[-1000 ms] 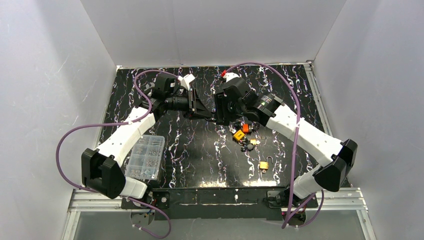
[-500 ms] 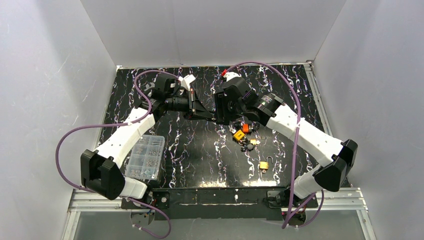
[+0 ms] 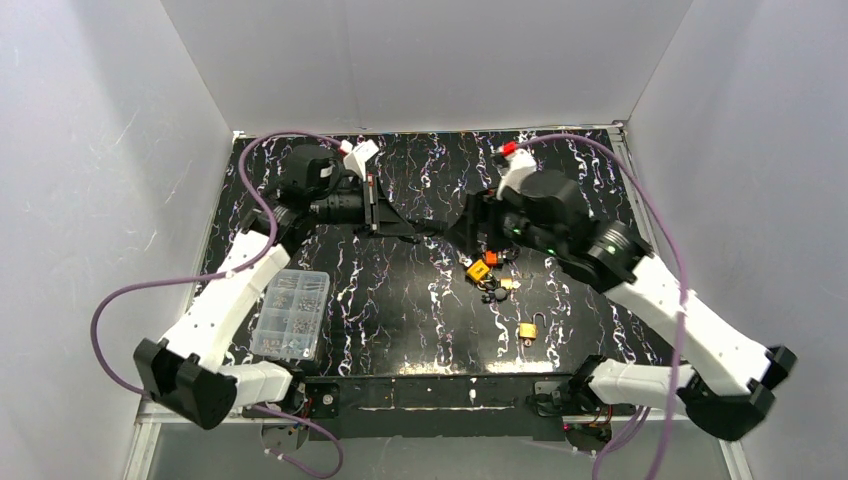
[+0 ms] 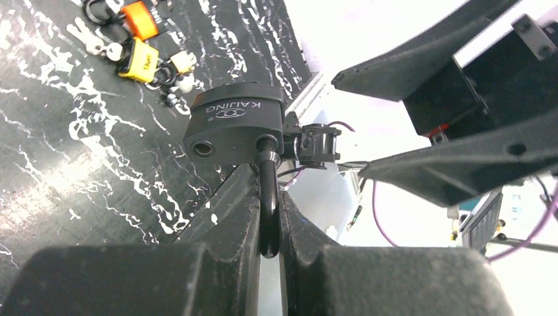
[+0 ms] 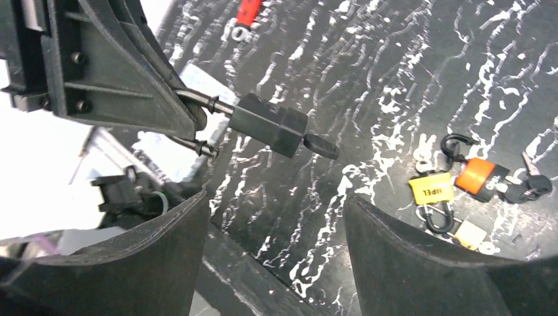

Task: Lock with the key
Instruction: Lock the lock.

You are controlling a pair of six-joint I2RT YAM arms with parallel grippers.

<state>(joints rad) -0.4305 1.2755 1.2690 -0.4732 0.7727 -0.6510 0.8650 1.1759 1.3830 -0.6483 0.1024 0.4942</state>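
Note:
My left gripper (image 4: 268, 220) is shut on the shackle of a black padlock (image 4: 233, 122) and holds it above the table; one shackle hole on the lock's body shows empty. A black key (image 5: 321, 146) sticks out of the padlock's (image 5: 270, 124) far end. My right gripper (image 5: 273, 224) is open and empty, facing the key with a gap between them. In the top view the padlock (image 3: 425, 228) sits between the left gripper (image 3: 395, 215) and the right gripper (image 3: 470, 220).
A yellow padlock (image 5: 431, 187), an orange padlock (image 5: 480, 176) and loose keys lie on the black marbled table (image 3: 400, 300). A brass padlock (image 3: 527, 330) lies nearer the front. A clear parts box (image 3: 292, 312) sits front left.
My right gripper was up against the padlock's key end; it has now drawn back to the right and stands open. My left gripper has shifted slightly left with the padlock.

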